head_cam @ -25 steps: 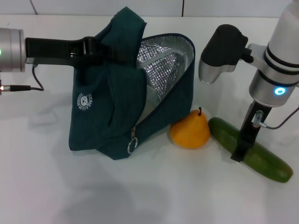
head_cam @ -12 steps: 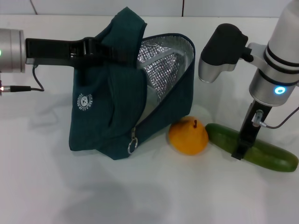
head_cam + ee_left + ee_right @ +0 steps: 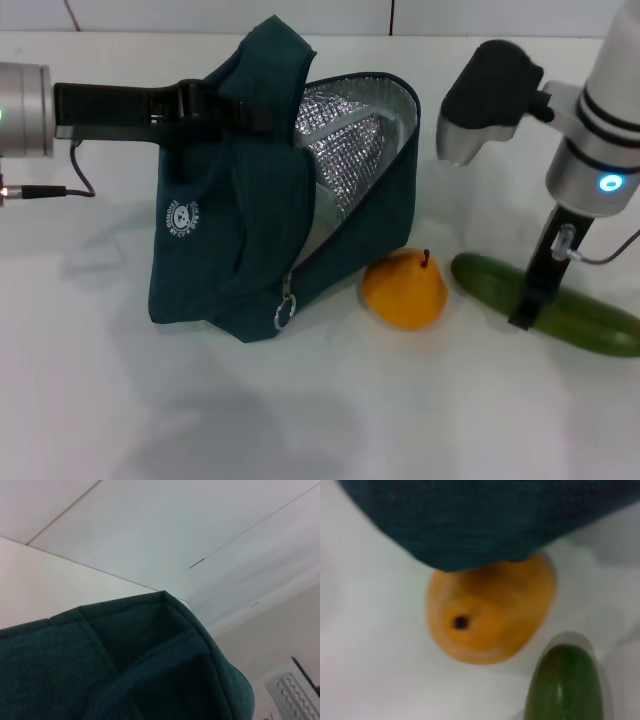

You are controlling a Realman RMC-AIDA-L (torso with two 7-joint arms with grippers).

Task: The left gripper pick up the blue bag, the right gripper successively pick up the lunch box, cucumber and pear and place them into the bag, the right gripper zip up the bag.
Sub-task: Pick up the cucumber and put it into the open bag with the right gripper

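Cucumber (image 3: 560, 307), long axis lying crosswise on the table, was straddled mid-length by the right gripper (image 3: 527, 312), jaws closed on it; blue bag (image 3: 260, 200) was held clamped by the left gripper (image 3: 215, 105).

We are seeing bright, even light falling from overhead on a white table (image 3: 300, 420), with soft grey shadows pooling under the blue bag (image 3: 250, 210) toward the lower left of the head view. The bag's foil lining is glinting. In the right wrist view, the pear (image 3: 490, 615) and cucumber (image 3: 565, 685) are appearing blurred and out of focus.
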